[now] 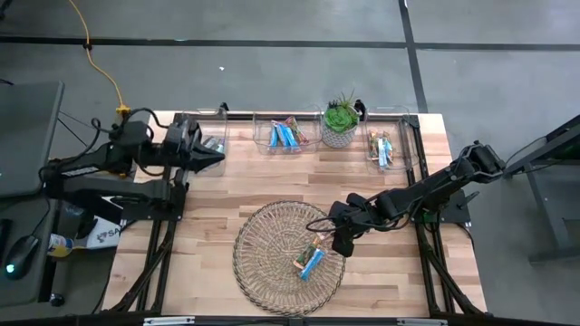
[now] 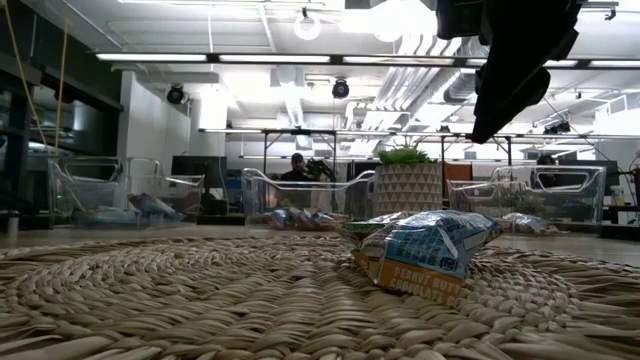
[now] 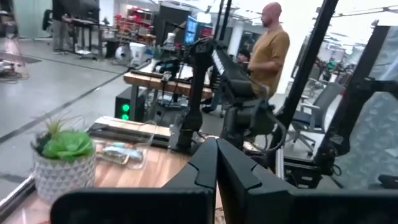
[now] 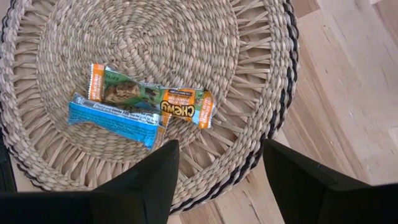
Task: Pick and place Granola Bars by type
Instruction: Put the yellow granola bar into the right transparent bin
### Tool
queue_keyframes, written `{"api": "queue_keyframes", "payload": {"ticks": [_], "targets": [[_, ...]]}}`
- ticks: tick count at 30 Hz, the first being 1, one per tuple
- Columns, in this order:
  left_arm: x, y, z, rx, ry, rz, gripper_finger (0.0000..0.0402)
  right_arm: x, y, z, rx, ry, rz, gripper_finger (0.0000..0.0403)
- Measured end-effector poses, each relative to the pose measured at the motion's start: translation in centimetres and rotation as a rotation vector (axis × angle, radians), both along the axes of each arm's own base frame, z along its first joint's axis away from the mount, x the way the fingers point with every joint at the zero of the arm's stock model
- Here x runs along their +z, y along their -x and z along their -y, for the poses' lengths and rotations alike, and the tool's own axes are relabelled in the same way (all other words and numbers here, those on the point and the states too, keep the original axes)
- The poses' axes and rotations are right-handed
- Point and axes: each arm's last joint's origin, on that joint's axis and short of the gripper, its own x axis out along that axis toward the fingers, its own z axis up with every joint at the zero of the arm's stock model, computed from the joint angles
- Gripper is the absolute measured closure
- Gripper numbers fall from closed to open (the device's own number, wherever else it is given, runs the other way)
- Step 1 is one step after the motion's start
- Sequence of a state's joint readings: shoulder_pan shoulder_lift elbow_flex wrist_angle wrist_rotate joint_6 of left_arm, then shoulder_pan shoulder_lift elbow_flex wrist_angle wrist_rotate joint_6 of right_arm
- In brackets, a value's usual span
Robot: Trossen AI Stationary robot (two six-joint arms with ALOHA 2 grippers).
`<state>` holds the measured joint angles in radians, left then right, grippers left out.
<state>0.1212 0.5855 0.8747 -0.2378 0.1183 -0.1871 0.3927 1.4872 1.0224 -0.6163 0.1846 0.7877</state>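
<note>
Two granola bars lie side by side on the round woven basket (image 1: 272, 237): a bright blue one (image 4: 115, 118) and a tan one with green and orange print (image 4: 152, 96). They also show as a small pile (image 1: 311, 261) right of the basket's middle. My right gripper (image 4: 221, 155) hovers open above the basket's right rim (image 1: 343, 243), short of the bars and touching nothing. My left gripper (image 1: 216, 156) is moving, shut and empty, at the table's far left, over the left clear bin (image 1: 217, 140). More bars lie in the middle bin (image 1: 283, 136) and the right bin (image 1: 384, 147).
A small green potted plant (image 1: 340, 122) stands between the middle and right bins along the far edge. Bare wood lies between the bins and the basket. In the room beyond the table a person (image 3: 270, 46) stands among desks and frames.
</note>
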Motion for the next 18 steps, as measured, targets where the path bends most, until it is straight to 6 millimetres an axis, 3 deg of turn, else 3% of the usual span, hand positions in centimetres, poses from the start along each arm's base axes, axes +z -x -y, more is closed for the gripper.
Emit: {"api": "queue_keyframes", "payload": {"ticks": [11, 18], "targets": [[-5.3, 3.7, 0.3, 0.04, 0.057, 0.109, 0.0401, 0.0, 0.0, 0.0, -0.001, -0.001, 0.0, 0.0187], [-8.4, 4.9, 0.4, 0.037, 0.049, 0.206, 0.0401, 0.0, 0.0, 0.0, -0.001, -0.001, 0.0, 0.0187]]}}
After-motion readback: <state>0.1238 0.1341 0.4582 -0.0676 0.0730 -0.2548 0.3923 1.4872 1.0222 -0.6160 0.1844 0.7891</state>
